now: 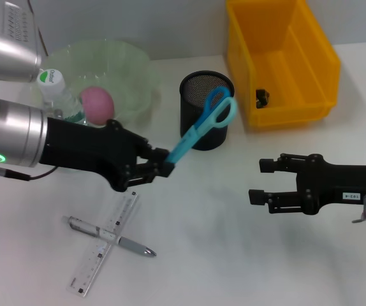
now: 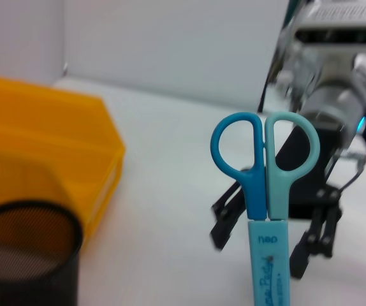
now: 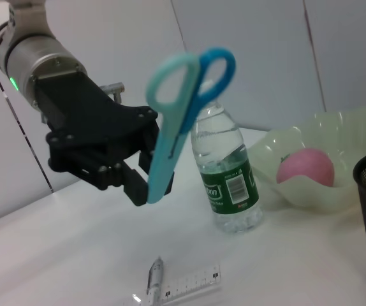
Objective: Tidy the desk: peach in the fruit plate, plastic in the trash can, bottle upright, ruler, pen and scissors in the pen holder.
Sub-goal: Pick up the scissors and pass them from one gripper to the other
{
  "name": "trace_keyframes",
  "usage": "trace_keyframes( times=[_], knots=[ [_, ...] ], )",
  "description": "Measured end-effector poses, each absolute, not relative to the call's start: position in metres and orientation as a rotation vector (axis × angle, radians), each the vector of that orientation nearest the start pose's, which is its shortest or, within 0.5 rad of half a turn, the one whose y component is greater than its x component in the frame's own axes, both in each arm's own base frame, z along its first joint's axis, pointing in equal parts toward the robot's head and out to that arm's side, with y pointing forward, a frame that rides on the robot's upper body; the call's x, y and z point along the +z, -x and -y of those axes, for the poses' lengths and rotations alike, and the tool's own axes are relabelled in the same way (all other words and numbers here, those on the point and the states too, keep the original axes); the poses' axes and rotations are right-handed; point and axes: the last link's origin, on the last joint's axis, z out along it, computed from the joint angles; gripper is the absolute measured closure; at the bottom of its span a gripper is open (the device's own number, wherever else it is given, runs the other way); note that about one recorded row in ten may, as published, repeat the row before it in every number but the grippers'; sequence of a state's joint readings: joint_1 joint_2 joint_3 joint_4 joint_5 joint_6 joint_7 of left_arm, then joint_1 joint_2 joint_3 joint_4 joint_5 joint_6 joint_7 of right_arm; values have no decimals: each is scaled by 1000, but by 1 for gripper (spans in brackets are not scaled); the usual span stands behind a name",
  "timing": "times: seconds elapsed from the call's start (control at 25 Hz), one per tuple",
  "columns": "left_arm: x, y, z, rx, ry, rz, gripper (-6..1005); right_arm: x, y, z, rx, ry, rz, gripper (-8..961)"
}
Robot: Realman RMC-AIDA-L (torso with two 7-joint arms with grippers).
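Observation:
My left gripper [image 1: 165, 162] is shut on the blade end of the blue scissors [image 1: 203, 125], held in the air with the handles up, in front of the black mesh pen holder [image 1: 206, 118]. The scissors also show in the left wrist view [image 2: 266, 191] and the right wrist view [image 3: 182, 108]. The pink peach [image 1: 97, 104] lies in the green fruit plate [image 1: 138, 70]. The bottle [image 1: 60, 94] stands upright beside the plate. The clear ruler [image 1: 104, 245] and the silver pen [image 1: 110, 236] lie crossed on the table. My right gripper [image 1: 261, 181] is open and empty at the right.
The yellow bin [image 1: 282, 60] stands at the back right with a small dark object [image 1: 262, 97] inside. The pen holder rim shows in the left wrist view [image 2: 27, 245] with the bin [image 2: 43, 153] behind it.

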State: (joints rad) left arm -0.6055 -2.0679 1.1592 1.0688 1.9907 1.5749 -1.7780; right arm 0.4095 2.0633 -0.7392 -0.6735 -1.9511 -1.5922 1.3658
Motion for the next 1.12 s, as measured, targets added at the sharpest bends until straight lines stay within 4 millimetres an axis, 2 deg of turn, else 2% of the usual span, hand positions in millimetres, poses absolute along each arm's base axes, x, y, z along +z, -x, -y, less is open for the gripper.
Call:
trace_keyframes(
  times=[0.32, 0.4, 0.44, 0.56, 0.84, 0.96, 1.04, 1.12],
  knots=[
    [-16, 158, -346, -591, 3019, 284, 810, 9, -292, -297, 724, 2691, -703, 141],
    [-16, 158, -346, -591, 3019, 284, 810, 11, -292, -298, 732, 2680, -706, 141],
    [-21, 158, -347, -679, 2973, 270, 810, 12, -293, -298, 736, 2672, -707, 141],
    [-24, 158, -348, -717, 2945, 263, 810, 16, -294, -298, 750, 2660, -708, 141],
    [-51, 163, -351, -825, 2826, 269, 811, 26, -296, -295, 790, 2631, -710, 141],
    [-53, 164, -352, -845, 2793, 269, 811, 30, -298, -294, 811, 2616, -714, 141],
    [-58, 168, -352, -909, 2686, 274, 811, 34, -298, -293, 829, 2602, -714, 141],
    [-59, 169, -352, -925, 2659, 274, 811, 38, -299, -291, 852, 2583, -709, 141]
  ],
)
